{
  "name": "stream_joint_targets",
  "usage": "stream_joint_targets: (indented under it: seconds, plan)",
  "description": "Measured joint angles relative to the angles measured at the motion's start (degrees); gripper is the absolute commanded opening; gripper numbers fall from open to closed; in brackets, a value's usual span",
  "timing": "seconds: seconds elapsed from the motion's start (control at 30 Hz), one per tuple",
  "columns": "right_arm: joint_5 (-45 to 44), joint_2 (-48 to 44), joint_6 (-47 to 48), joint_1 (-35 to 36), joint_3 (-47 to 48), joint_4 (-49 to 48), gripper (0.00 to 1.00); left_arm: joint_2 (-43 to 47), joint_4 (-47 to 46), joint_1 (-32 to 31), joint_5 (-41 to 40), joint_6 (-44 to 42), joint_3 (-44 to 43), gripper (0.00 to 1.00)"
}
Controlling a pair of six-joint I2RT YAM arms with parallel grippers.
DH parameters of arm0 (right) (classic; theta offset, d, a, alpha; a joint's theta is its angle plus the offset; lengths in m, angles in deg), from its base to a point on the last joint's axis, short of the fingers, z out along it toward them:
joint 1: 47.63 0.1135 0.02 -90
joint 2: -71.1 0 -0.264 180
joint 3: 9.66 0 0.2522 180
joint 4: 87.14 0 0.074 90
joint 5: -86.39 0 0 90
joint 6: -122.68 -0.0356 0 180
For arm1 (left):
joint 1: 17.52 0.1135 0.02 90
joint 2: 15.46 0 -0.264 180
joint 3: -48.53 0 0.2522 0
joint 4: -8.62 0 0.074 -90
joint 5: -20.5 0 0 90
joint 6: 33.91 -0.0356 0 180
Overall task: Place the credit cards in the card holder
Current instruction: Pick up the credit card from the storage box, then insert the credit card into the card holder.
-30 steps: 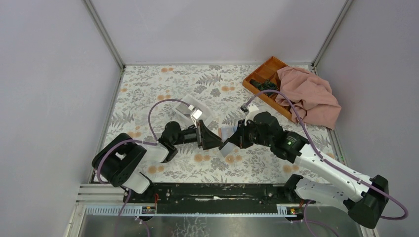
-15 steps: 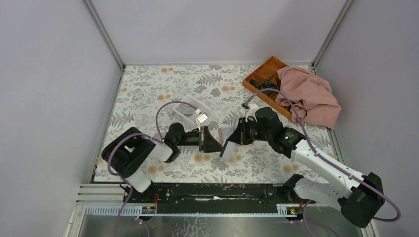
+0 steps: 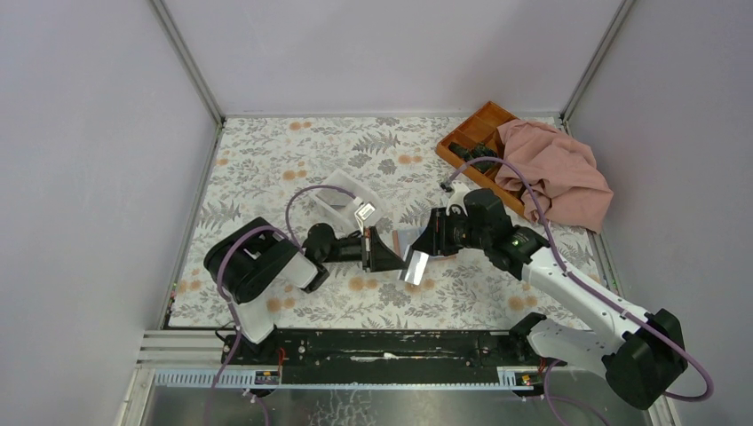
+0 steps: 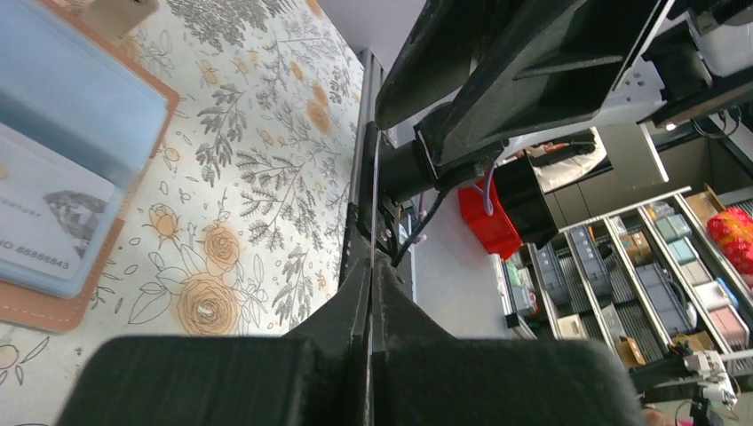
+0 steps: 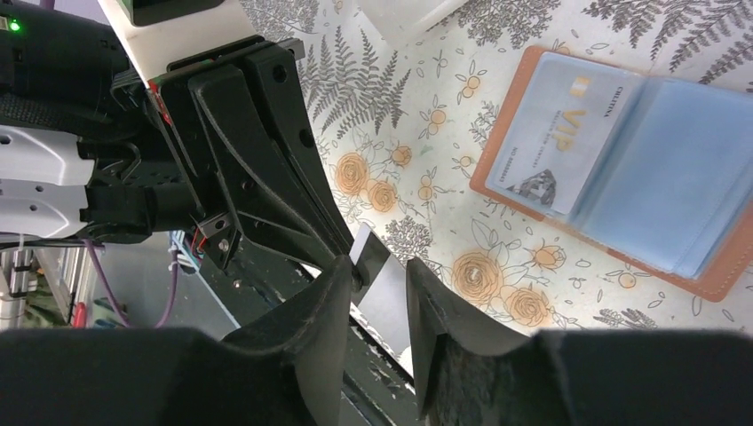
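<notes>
A grey credit card point(image 3: 414, 266) hangs above the table between the two arms. My left gripper point(image 3: 391, 256) is shut on one edge of it; in the left wrist view the card point(image 4: 373, 232) shows edge-on between the closed left gripper point(image 4: 371, 263). My right gripper point(image 5: 377, 266) stands open around the same card point(image 5: 384, 300), its fingers apart from it on both sides. The card holder point(image 5: 622, 169) lies open and flat on the floral mat, tan-edged with blue pockets. One light card point(image 5: 555, 142) sits in its left pocket. From above, the holder point(image 3: 406, 236) is mostly hidden under the grippers.
A white box point(image 3: 348, 200) stands just behind the left gripper. An orange compartment tray point(image 3: 475, 133) sits at the back right, half covered by a pink cloth point(image 3: 555, 173). The black rail point(image 3: 382, 342) runs along the near edge.
The left gripper has closed on the card, and the left arm has shifted right. The right gripper, shut on the card before, has opened and let it go.
</notes>
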Motion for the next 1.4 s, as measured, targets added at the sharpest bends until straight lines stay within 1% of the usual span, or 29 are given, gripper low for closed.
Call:
stream_joint_targets:
  seconds: [0.13,0.2,0.23,0.43,0.5,0.57,0.63,0.7,0.77,0.8,0.97,1.1,1.4]
  plan:
    - [-0.74,0.26,0.46,-0.52,-0.39,-0.7,0.4,-0.39,0.7,-0.04,-3.58,-0.46,-0.02,0.0]
    - [-2.29,0.24,0.7,-0.57,-0.7,-0.83,0.41,-0.39,2.62,-0.11,-7.41,-1.25,-0.04,0.0]
    - [-3.78,0.13,0.87,-0.57,-0.98,-0.94,0.41,-0.37,3.04,-0.11,-8.15,-1.42,-0.04,0.0]
    - [-15.32,-3.41,1.64,-0.72,-3.52,-1.36,0.41,0.46,14.25,-1.77,-21.03,-3.54,-2.01,0.0]
    - [-18.6,-3.78,1.86,-0.79,-3.91,-1.6,0.37,0.44,18.1,-2.64,-24.87,-3.76,-3.56,0.0]
    - [-21.46,-2.97,2.08,-0.83,-4.0,-1.81,0.27,0.17,21.35,-3.48,-28.74,-3.54,-5.57,0.0]
    - [-23.52,-1.07,2.36,-0.85,-4.07,-2.49,0.14,-0.5,23.08,-3.87,-31.52,-2.75,-7.13,0.0]
    - [-24.81,1.66,2.45,-0.92,-4.09,-3.28,0.05,-1.42,24.72,-4.07,-34.21,-1.22,-8.31,0.0]
    - [-25.86,5.01,2.47,-1.2,-4.09,-3.87,0.0,-2.47,25.97,-4.13,-36.37,0.66,-8.81,0.0]
    - [-26.16,6.47,2.54,-1.31,-4.09,-4.15,0.0,-3.06,26.6,-4.11,-37.29,1.55,-8.98,0.0]
    - [-28.0,12.22,2.62,-1.84,-4.09,-5.09,0.0,-5.33,29.33,-4.15,-39.34,4.85,-10.14,0.0]
    - [-29.29,15.76,2.67,-2.78,-4.04,-5.88,0.0,-6.01,30.36,-4.17,-39.47,6.34,-11.28,0.0]
    - [-30.53,19.85,2.64,-4.81,-4.02,-6.38,0.0,-6.67,31.34,-4.17,-38.38,8.66,-12.79,0.0]
